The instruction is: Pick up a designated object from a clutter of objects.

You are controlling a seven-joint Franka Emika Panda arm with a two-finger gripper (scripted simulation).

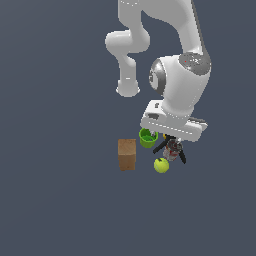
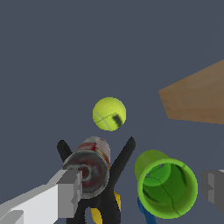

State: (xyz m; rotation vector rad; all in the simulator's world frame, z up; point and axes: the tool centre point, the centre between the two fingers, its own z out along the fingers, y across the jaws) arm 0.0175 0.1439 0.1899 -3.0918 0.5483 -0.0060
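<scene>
The greyish can [image 2: 89, 166] with a red-and-white label lies on the black clamp [image 2: 124, 156], whose yellow tips show beneath it. In the exterior view the can [image 1: 172, 151] sits right under my hand. My gripper [image 2: 140, 192] is open, with its fingers spread wide. One finger [image 2: 68, 192] is right beside the can, and the other [image 2: 214, 190] is past the green cup [image 2: 166, 186]. Both the can and the cup lie between the fingers. In the exterior view the gripper [image 1: 172, 142] is low over the clutter and mostly hidden by the hand.
A yellow-green ball [image 1: 161, 165] lies just beyond the can, also in the wrist view [image 2: 109, 113]. A brown box [image 1: 127, 154] stands on the exterior view's left of the group, also in the wrist view [image 2: 197, 98]. The green cup [image 1: 147, 137] sits beside the clamp [image 1: 160, 146].
</scene>
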